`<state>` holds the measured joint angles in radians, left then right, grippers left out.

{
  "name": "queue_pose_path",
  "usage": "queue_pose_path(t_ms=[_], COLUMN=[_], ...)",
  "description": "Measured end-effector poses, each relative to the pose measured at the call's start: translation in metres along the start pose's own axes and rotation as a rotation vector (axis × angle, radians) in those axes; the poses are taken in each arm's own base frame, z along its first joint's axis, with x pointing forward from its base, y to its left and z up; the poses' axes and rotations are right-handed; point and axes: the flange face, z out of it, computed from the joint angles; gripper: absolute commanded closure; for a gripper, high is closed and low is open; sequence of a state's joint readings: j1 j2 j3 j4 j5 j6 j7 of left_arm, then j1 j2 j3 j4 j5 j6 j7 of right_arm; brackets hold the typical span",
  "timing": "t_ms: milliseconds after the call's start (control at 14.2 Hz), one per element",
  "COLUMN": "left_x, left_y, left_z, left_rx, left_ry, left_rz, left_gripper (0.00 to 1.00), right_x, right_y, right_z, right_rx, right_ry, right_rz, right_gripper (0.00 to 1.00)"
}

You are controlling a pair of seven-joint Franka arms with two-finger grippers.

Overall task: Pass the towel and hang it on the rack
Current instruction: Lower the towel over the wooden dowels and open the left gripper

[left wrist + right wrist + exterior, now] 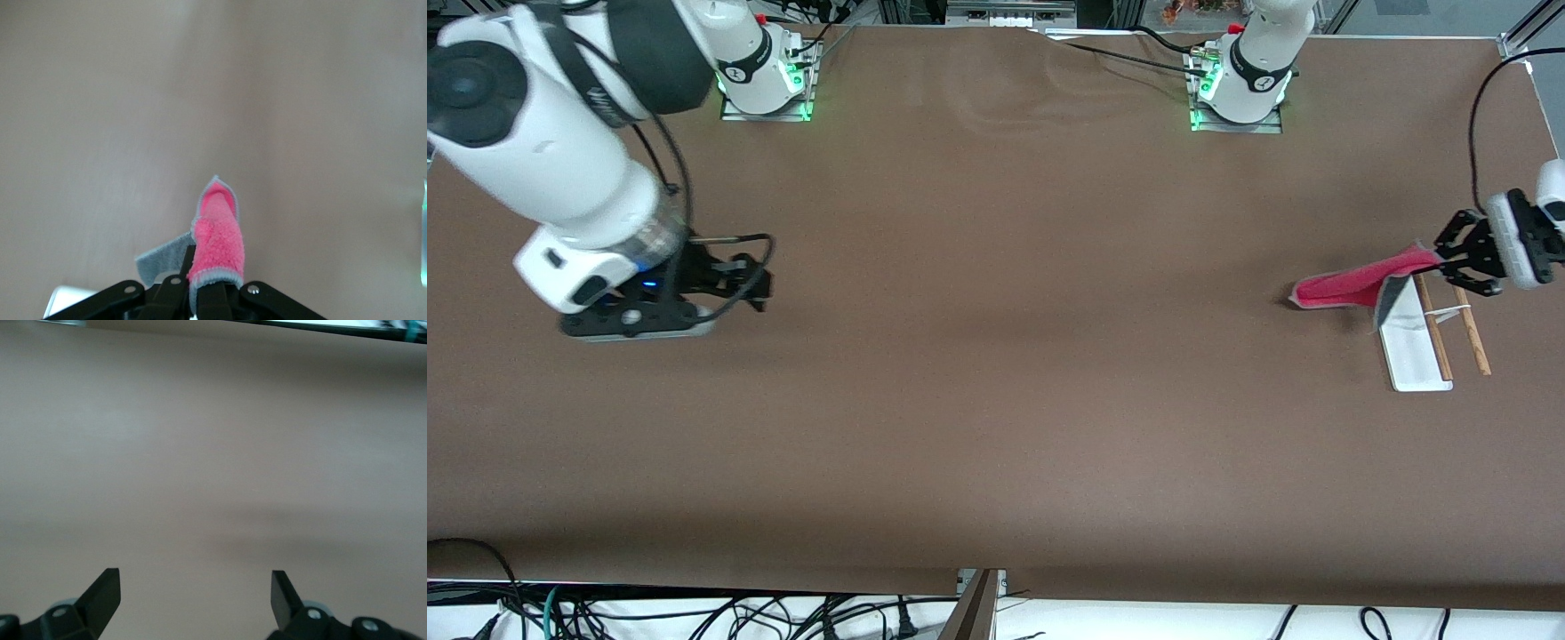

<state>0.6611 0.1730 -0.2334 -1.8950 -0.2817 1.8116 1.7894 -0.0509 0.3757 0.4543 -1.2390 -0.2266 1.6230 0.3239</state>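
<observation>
The towel (1352, 283) shows its pink-red side and a grey flap with pale trim. My left gripper (1443, 259) is shut on one end of it, at the left arm's end of the table, just above the rack (1436, 333). The towel stretches from the gripper toward the table's middle, its free end low over the table. The rack has a flat white base and two thin brown rods. In the left wrist view the towel (218, 243) sticks out of the shut gripper (203, 293). My right gripper (760, 283) is open and empty, moving high above the table at the right arm's end; it shows open in the right wrist view (195, 587).
The brown table cover (996, 356) spreads wide between the two arms. Cables lie below the table's front edge (694, 613). A black cable (1489, 98) hangs near the left arm's wrist.
</observation>
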Motion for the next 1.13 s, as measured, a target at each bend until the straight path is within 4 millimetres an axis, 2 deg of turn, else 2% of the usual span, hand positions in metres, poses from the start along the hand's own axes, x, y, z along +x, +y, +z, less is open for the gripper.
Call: queue_pose_path(t_ms=[212, 353, 564, 776, 917, 1058, 1128], left_x=[-0.027, -0.045, -0.082, -0.121, -0.141, -0.159, -0.171], left_y=[-0.018, -0.028, -0.033, -0.042, -0.053, -0.057, -0.056], left_z=[-0.023, -0.035, -0.049, -0.047, -0.042, -0.036, -0.034], left_rx=[-0.016, -0.017, 0.007, 0.014, 0.009, 0.004, 0.003], left_ry=[-0.033, -0.049, -0.034, -0.022, -0.035, -0.031, -0.028], left_rz=[0.003, 0.011, 0.033, 0.077, 0.095, 0.089, 0.089], left_gripper=[1.0, 1.0, 1.0, 1.0, 1.0, 1.0, 1.0], right_x=[-0.012, -0.024, -0.03, -0.041, -0.047, -0.053, -0.056], right_y=[0.057, 0.083, 0.124, 0.165, 0.185, 0.199, 0.199], right_z=[-0.014, -0.018, -0.02, -0.013, -0.008, -0.006, -0.006], right_rx=[-0.069, -0.102, -0.118, -0.107, -0.043, -0.003, -0.001], right_ry=[-0.052, -0.109, -0.148, -0.19, -0.214, -0.224, -0.228], right_rz=[0.031, 0.042, 0.019, 0.028, 0.023, 0.027, 0.022], right_gripper=[0.0, 0.0, 0.0, 0.0, 0.0, 0.0, 0.0])
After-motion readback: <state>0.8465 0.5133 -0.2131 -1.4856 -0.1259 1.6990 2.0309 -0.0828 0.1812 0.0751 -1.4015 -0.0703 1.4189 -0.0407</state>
